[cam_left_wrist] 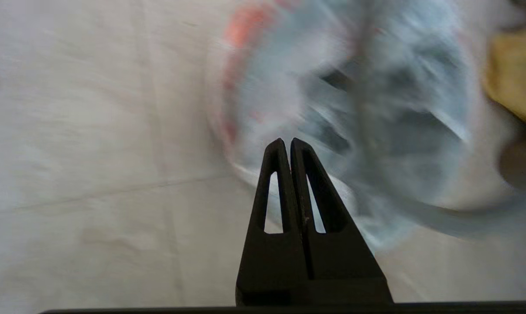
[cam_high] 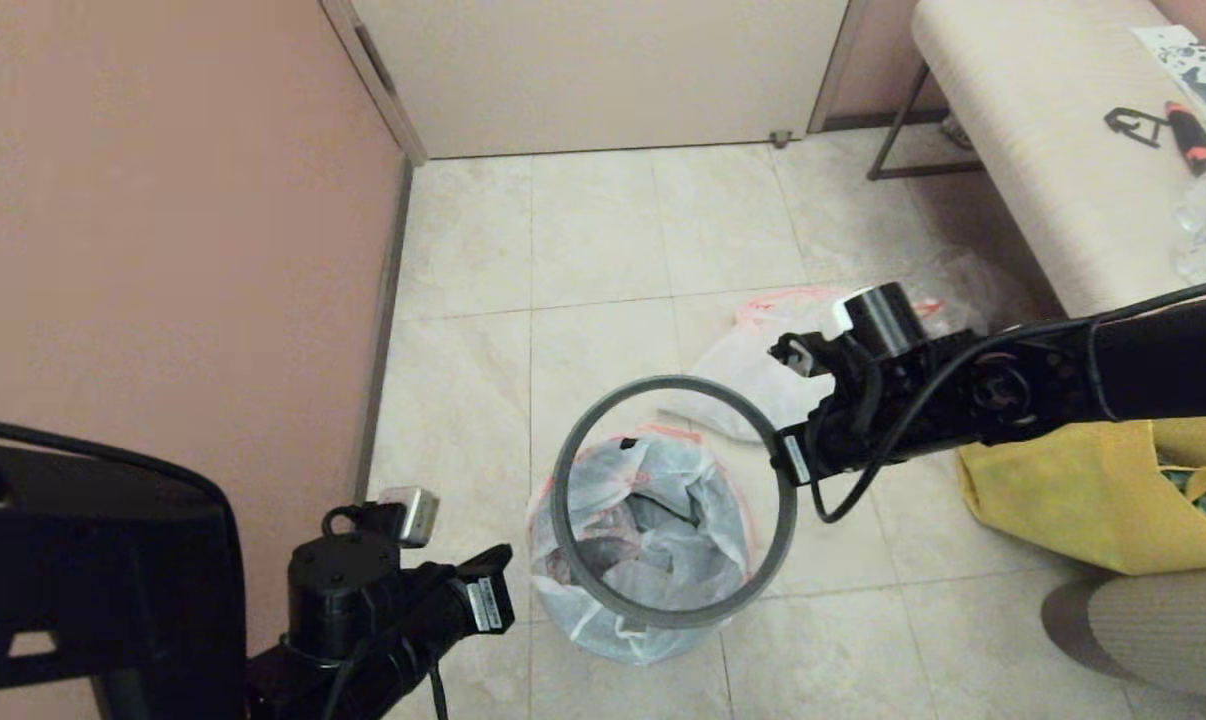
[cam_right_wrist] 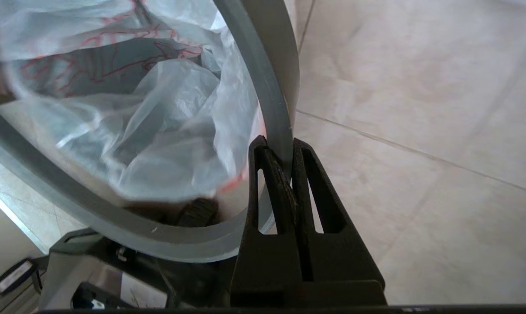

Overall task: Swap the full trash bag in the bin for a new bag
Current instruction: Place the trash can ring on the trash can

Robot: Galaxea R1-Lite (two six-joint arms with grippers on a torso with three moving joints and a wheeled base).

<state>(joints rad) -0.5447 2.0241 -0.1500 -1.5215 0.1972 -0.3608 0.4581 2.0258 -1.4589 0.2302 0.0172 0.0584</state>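
My right gripper [cam_high: 783, 440] [cam_right_wrist: 278, 146] is shut on the bin's grey ring rim [cam_high: 663, 383] [cam_right_wrist: 267, 96], holding it tilted just above the bin. The bin stands on the floor, wrapped in the new bag [cam_high: 603, 620] [cam_right_wrist: 158, 131]. This white bag with an orange-red rim hangs over the bin's outside, and a red line drawing shows on its inner wall. The bin's black wall is hidden by the plastic. The full trash bag [cam_high: 753, 370], plain white with an orange-red rim, lies on the tiles behind the ring. My left gripper [cam_high: 498, 560] [cam_left_wrist: 287, 141] is shut and empty beside the bin.
A yellow fabric tote [cam_high: 1083, 500] sits on the floor to the right, under my right arm. A cream bench [cam_high: 1043, 150] with small tools stands at the back right. A pink wall [cam_high: 163, 250] runs along the left. A ribbed, grey-beige piece of furniture shows at the lower right.
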